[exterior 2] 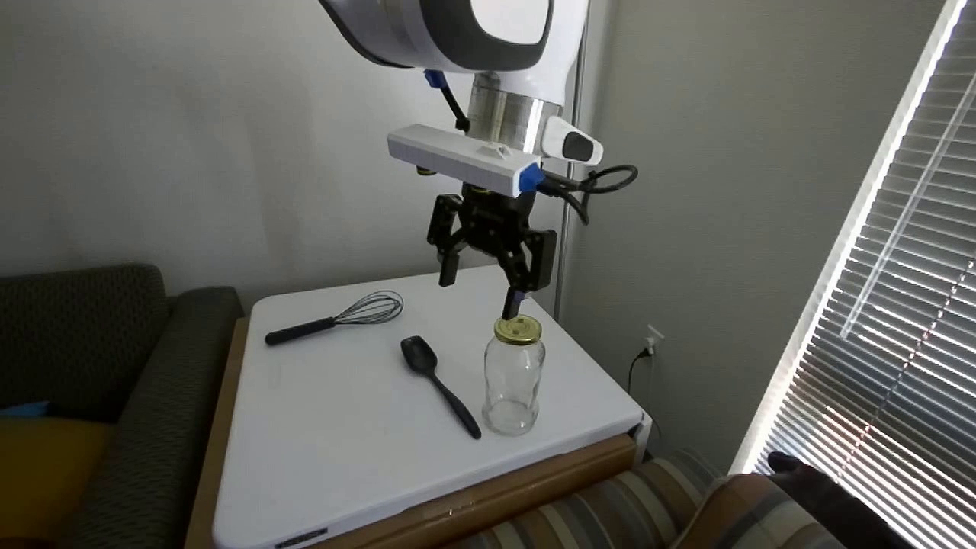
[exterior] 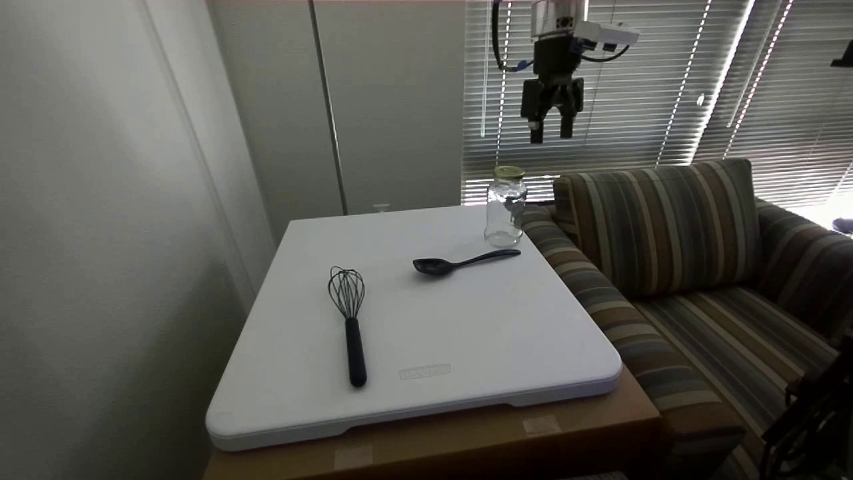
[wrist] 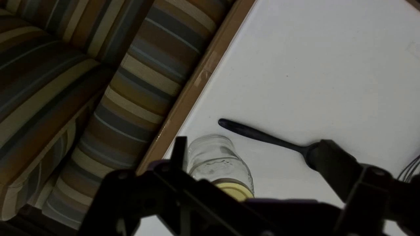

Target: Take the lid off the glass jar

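Gold lid (exterior 2: 518,329) is being borne atop upright glass jar (exterior 2: 514,381), itself being supported near edge of white tabletop (exterior 2: 343,427), gripper (exterior 2: 479,300) is being held higher, spread wide, black spoon (exterior 2: 444,390) being supported just beside jar

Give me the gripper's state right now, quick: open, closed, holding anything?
Gripper: open, holding nothing; the lid sits on the jar.

In the wrist view, the yellow lid (wrist: 235,190) and the spoon's bowl (wrist: 311,157) are partly covered by the gripper (wrist: 254,146); the whisk (wrist: 410,168) is cut off by the right edge. In an exterior view, pale lettering (exterior: 424,371) cannot be read.
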Controlling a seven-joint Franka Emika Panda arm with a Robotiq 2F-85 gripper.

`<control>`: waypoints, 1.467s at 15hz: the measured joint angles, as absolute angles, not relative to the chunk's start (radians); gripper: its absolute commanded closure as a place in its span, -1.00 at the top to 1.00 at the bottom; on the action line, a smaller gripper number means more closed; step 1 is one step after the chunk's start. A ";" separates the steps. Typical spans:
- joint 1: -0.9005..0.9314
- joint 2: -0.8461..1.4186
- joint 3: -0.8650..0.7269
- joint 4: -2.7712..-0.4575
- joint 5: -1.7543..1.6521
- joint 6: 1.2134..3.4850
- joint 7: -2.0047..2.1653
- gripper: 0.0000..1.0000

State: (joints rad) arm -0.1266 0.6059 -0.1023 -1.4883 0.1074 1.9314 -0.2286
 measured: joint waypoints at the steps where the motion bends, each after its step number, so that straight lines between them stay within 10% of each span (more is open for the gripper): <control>1: -0.127 0.609 -0.102 -1.482 0.107 1.929 -0.229 1.00; 22: -0.148 0.923 -0.042 -1.082 0.095 1.926 -0.267 1.00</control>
